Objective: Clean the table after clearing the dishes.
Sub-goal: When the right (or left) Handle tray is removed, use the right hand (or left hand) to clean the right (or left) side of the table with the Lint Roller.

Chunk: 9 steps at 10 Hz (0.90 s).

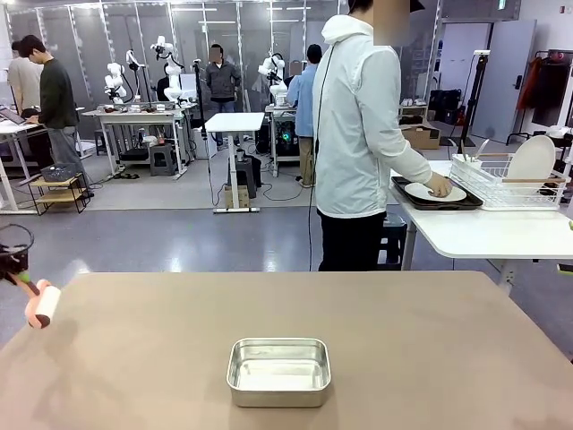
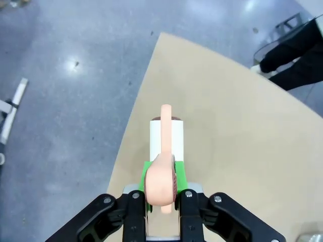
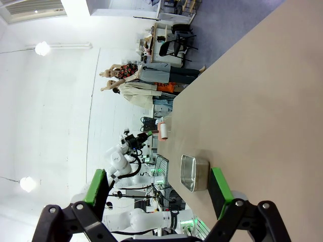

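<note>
The taupe table (image 1: 421, 349) spreads across the front view. At its far left edge my left gripper (image 1: 16, 269) is shut on the pink handle of a white roller (image 1: 42, 305). In the left wrist view that gripper (image 2: 162, 174) clamps the roller (image 2: 166, 136) over the table's corner (image 2: 227, 131). My right gripper (image 3: 157, 176) is open above the table (image 3: 262, 101). Of the dishes, a white plate (image 1: 421, 190) lies on a dark tray (image 1: 407, 199) under a person's hand on the white side table. Another plate (image 1: 532, 159) stands in the wire rack.
A small steel pan (image 1: 278, 372) sits at the near middle of the table, also seen in the right wrist view (image 3: 193, 171). The person (image 1: 358, 134) stands past the far edge, turned toward the white side table (image 1: 483, 235) with its wire rack (image 1: 492, 184).
</note>
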{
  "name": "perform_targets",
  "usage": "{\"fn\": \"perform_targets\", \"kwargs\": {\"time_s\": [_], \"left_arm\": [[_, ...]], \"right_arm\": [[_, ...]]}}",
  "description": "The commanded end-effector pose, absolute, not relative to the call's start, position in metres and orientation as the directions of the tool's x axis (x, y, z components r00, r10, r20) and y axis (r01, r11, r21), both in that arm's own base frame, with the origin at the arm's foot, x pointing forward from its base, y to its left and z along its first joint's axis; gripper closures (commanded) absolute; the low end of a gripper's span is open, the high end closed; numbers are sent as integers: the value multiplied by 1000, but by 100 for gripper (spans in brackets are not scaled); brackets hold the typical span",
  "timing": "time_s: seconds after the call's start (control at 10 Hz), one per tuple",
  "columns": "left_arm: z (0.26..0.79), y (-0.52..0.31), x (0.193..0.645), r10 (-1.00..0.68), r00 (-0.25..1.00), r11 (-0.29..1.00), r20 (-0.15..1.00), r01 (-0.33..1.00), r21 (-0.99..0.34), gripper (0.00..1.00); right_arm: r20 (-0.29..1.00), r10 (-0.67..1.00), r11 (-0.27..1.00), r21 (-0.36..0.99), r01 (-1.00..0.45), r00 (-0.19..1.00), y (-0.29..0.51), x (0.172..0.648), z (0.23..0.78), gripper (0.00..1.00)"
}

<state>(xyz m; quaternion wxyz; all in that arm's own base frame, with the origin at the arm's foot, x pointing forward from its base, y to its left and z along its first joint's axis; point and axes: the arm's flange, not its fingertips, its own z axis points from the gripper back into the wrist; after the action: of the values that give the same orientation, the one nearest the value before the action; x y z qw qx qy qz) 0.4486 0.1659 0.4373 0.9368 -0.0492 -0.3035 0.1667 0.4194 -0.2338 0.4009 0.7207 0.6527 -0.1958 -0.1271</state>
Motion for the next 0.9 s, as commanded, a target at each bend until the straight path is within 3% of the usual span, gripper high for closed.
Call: {"fn": "perform_targets", "kwargs": {"time_s": [0.0, 0.3, 0.8], "left_arm": [[490, 138, 424, 310, 726, 951, 614, -235, -202, 79], [516, 124, 420, 280, 701, 960, 656, -225, -169, 79], [510, 133, 425, 276, 705, 961, 654, -220, -169, 79]], "right_arm": [[122, -435, 115, 990, -79, 892, -233, 418, 404, 0], [122, -435, 115, 990, -79, 892, -233, 418, 404, 0], [122, -435, 115, 990, -79, 892, -233, 418, 404, 0]]}}
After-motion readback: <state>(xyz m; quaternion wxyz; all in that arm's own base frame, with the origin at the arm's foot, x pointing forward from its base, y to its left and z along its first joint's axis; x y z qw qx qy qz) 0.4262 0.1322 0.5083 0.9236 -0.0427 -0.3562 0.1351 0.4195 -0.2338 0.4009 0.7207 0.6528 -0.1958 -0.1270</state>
